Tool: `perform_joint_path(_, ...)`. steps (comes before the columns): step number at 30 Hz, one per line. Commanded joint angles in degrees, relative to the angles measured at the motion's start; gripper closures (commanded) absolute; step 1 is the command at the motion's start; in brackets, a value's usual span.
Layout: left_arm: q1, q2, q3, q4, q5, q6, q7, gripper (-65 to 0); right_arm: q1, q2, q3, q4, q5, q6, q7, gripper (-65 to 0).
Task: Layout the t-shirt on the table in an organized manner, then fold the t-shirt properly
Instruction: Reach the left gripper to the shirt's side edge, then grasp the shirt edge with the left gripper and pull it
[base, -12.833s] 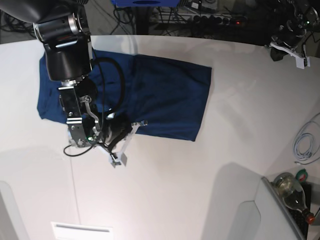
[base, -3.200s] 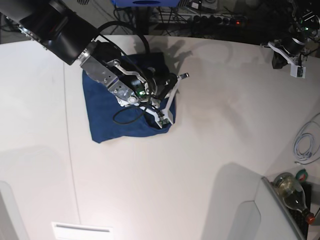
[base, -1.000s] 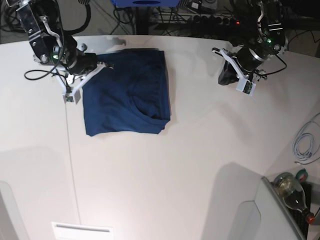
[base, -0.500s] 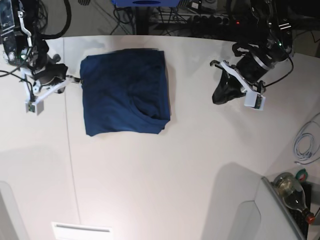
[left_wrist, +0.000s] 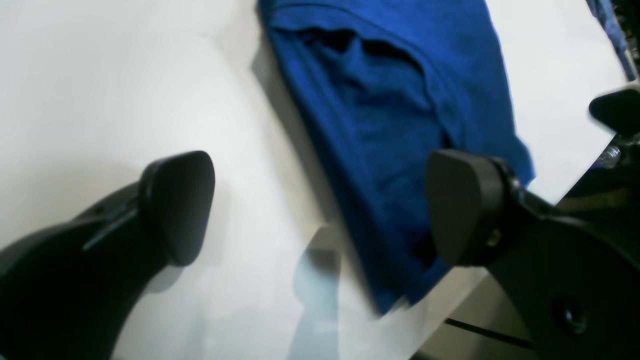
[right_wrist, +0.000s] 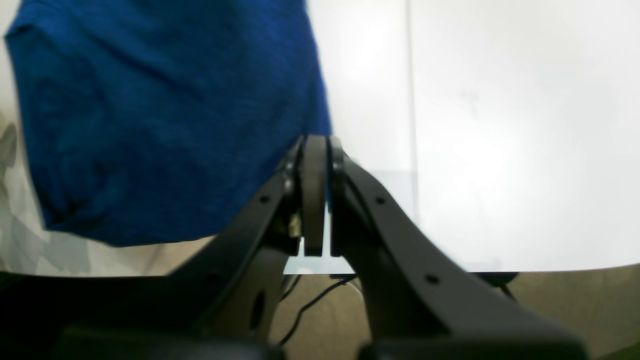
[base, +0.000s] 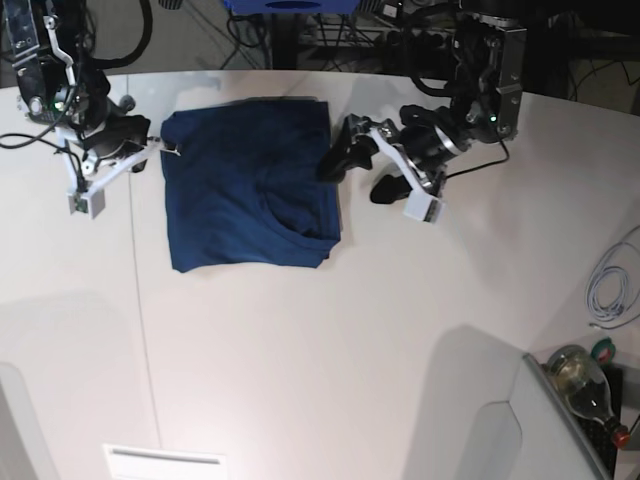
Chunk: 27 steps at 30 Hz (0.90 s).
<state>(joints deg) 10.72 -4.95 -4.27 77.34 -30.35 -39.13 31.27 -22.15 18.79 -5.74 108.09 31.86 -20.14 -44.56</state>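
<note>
The t-shirt (base: 250, 185) lies folded into a dark blue rectangle on the white table (base: 330, 340), collar fold near its lower right. My left gripper (base: 362, 175) hovers just off the shirt's right edge, jaws spread wide with nothing between them. In the left wrist view the left gripper (left_wrist: 320, 210) frames bare table, and the t-shirt (left_wrist: 400, 100) runs behind the right pad (left_wrist: 460, 205). My right gripper (base: 163, 152) is shut at the shirt's upper left corner. In the right wrist view the right gripper (right_wrist: 316, 200) is pressed together just before the t-shirt (right_wrist: 165, 115).
A thin dark seam (base: 137, 300) crosses the table left of the shirt. A bottle (base: 585, 385) and a grey panel (base: 560, 430) sit at the bottom right, with a white cable (base: 605, 285) above them. Dark cables and equipment (base: 400, 30) lie beyond the curved far edge.
The left arm has swung in from the right to the shirt's right edge and its jaws have opened wide. The right gripper has shifted back towards the shirt's left corner.
</note>
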Motion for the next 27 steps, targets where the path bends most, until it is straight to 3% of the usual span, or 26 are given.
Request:
perform_joint_path(1, -1.01, 0.42, 0.62, -0.64, -1.34, -0.87, -1.07, -64.3, 0.13, 0.51, 0.33, 0.87, -0.08, 0.14, 0.99, -1.4)
perform_joint_path(7, -4.44, 2.88, 4.32, -9.78, -1.08, -0.87, -1.16, -63.7, -0.49, 1.57, 0.86, 0.87, -0.08, 0.14, 1.26, -1.4)
perform_joint_path(11, -5.31, 3.85, 4.93, -14.88, -1.08, -0.87, -6.34, -55.3, -0.66, 2.01, 0.95, 0.87, -0.08, 0.14, 1.26, -1.4)
perform_joint_path(18, -8.22, 4.29, 9.68, -22.70, -1.08, -0.87, -8.72, -30.9, -1.01, 1.92, 2.26, 0.87, -0.08, 0.14, 1.35, -1.4)
perform_joint_path(20, -8.30, 4.29, 9.68, -22.26, -1.08, -0.87, -8.45, -17.4, -1.63, 1.83, 3.41, 0.87, -0.08, 0.14, 1.35, -1.4)
perform_joint_path(22, -8.22, 4.12, 9.68, -20.59, -1.08, -0.87, -8.28, 0.0, -1.89, 1.83, 4.55, 0.87, -0.08, 0.14, 1.35, -1.4)
perform_joint_path(27, -9.45, 1.48, 10.12, -14.79, -0.99, -0.87, -1.68, 0.0, -2.95, 1.65, 7.19, 0.87, 0.01, 0.67, 1.35, -1.4)
